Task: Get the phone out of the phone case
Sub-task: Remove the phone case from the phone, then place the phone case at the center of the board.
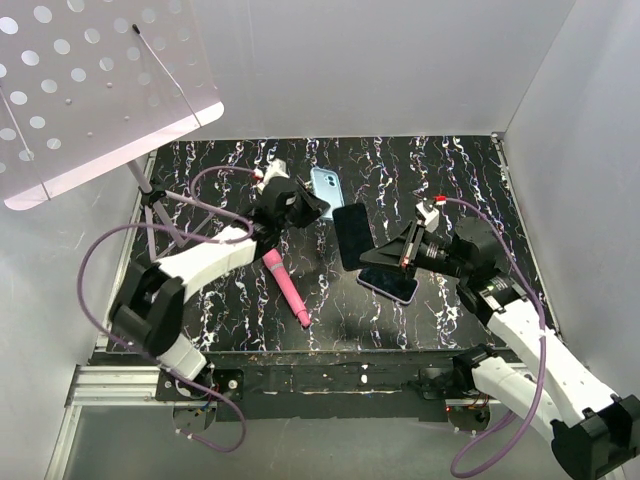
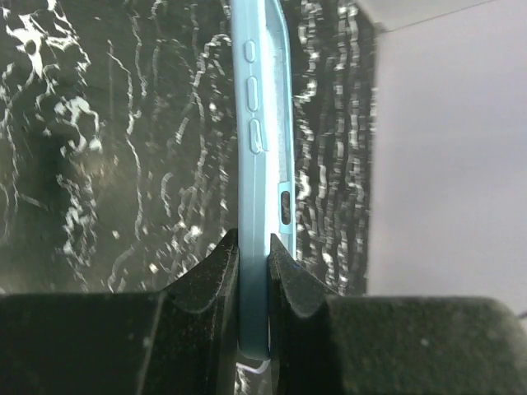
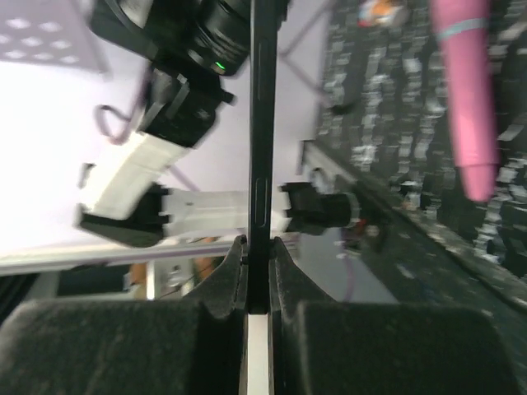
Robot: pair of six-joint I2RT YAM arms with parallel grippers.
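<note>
Separation appeared complete. The left end effector (image 2: 253, 263) pinched the blue phone case (image 2: 259, 123) and the right end effector (image 3: 258, 263) pinched the black phone (image 3: 262, 123), the two apart above the desk (image 1: 470, 180). Only set-down looked outstanding.

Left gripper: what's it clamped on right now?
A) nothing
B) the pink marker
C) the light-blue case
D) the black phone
C: the left gripper pinches the light-blue case edge-on; the right gripper holds the black phone.
</note>
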